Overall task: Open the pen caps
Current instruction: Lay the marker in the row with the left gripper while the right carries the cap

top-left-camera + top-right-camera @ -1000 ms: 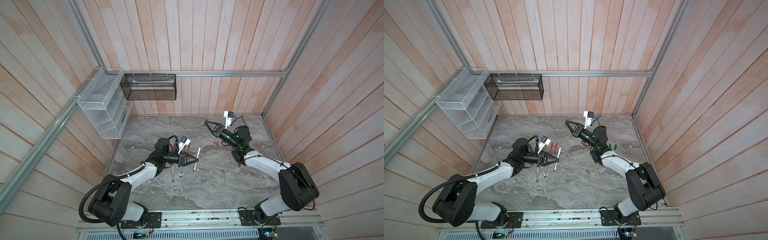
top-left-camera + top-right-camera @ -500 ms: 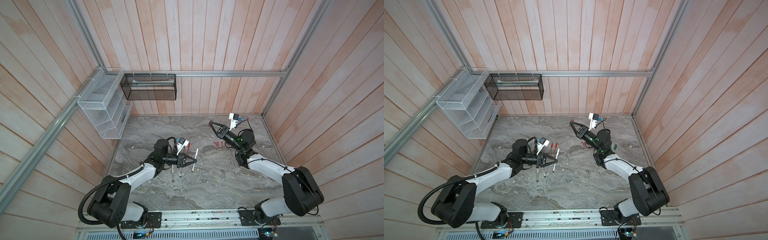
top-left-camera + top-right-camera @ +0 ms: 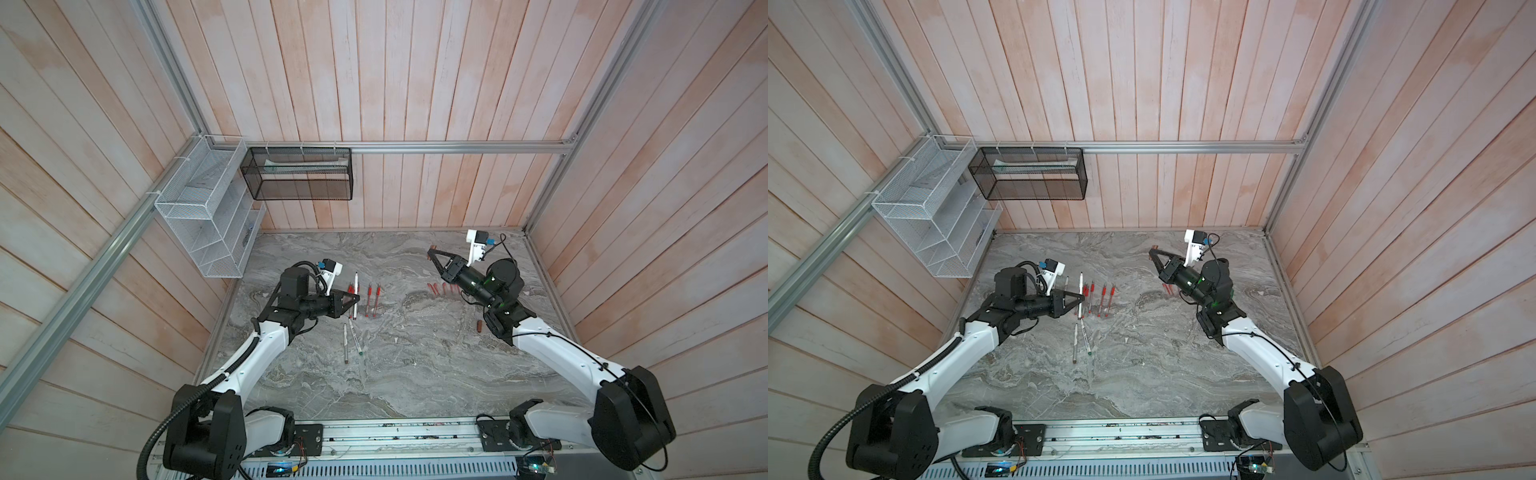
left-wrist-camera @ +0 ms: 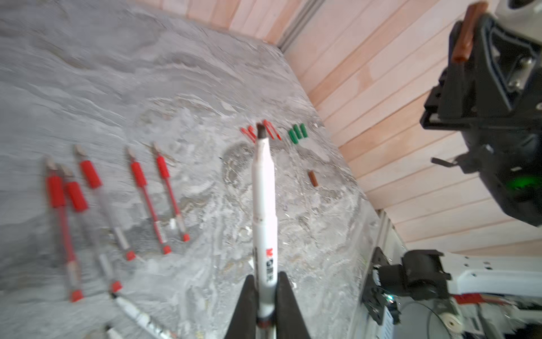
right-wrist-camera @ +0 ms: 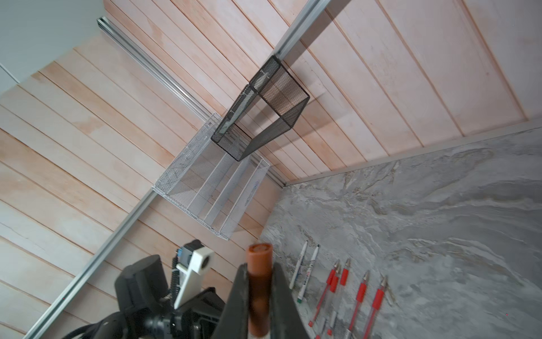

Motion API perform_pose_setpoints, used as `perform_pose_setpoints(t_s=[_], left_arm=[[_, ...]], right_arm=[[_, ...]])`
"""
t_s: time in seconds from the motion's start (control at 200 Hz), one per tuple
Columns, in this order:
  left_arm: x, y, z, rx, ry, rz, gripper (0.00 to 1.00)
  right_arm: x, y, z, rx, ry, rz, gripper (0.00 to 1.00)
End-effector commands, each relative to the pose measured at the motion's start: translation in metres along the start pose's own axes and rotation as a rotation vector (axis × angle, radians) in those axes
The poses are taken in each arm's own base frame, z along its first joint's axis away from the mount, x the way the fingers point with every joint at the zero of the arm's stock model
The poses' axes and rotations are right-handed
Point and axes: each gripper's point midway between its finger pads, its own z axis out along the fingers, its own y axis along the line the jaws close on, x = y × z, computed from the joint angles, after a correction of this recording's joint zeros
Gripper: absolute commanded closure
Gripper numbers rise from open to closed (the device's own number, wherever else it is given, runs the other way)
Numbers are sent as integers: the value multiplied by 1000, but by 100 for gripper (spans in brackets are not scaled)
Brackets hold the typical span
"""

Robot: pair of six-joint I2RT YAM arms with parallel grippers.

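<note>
My left gripper is shut on a white marker pen, gripped around its middle. Its dark tip is bare. My right gripper is raised over the back right of the table and shut on a brown pen cap. The two grippers are well apart. Loose pen caps lie on the table under the right arm: slim red ones, green ones and another brown one.
Several red pens lie in a row right of the left gripper, and two white pens lie in front of it. A white wire rack and a black mesh basket hang on the back-left walls.
The left gripper has carried the white pen to the left. The right gripper has drawn back to the right with the brown cap, widening the gap between them.
</note>
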Motion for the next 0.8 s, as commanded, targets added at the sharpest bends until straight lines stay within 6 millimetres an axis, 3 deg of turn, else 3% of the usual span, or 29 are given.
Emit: perform_pose_setpoints(t_s=[0.0,0.29,0.535,0.795], left_arm=[[11,34,-17,-196,71,-24,100],[38,50,-30,-215,99,-251,100],[65,76,-27,-235,83,-387,100],[93,88,-20,-248,121,-406,100]], right_arm=[[3,-25,-11,124,27,-46,100],[4,-47,-38,255,50,-93,100],[11,-66,-65,321,53,-76,100],[19,-80,-83,384,67,-91,100]])
